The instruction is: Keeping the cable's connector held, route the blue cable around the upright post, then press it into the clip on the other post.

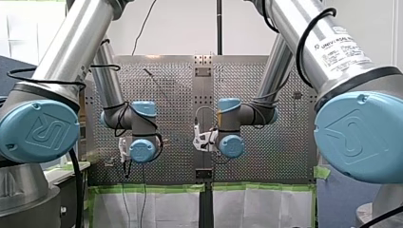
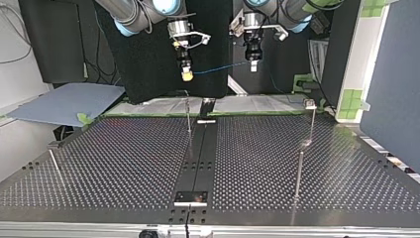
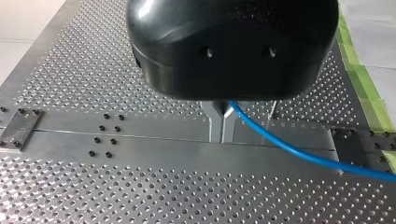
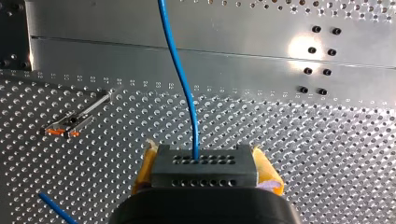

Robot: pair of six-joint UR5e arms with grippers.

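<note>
**Two pincers hold the blue cable above the worktop, clear of both posts**

Taking the top view from left to right, my right pincer (image 2: 186, 76) comes first, hanging high above the far part of the perforated worktop (image 2: 124, 158). It is clamped on the black connector (image 4: 204, 168). In the right wrist view the block sits squarely between the yellow pads (image 4: 267, 173), and the cable leaves its face through one of a row of small holes.

From there the blue cable (image 2: 220, 67) runs across in a nearly straight span with a slight rise, well above the surface.

Below that span, near the middle strip, stands the thin upright post (image 2: 188, 114). The cable passes over it without touching it.

Next comes my left pincer (image 2: 253, 64), at much the same height as the other. The left wrist view shows its metal fingers (image 3: 215, 122) closed together, with the cable pinched between them and trailing off to one side.

Furthest right stands the second post (image 2: 310, 126), with the clip (image 2: 310, 104) at its top. It is well apart from the cable, and nothing is in the clip.
</note>
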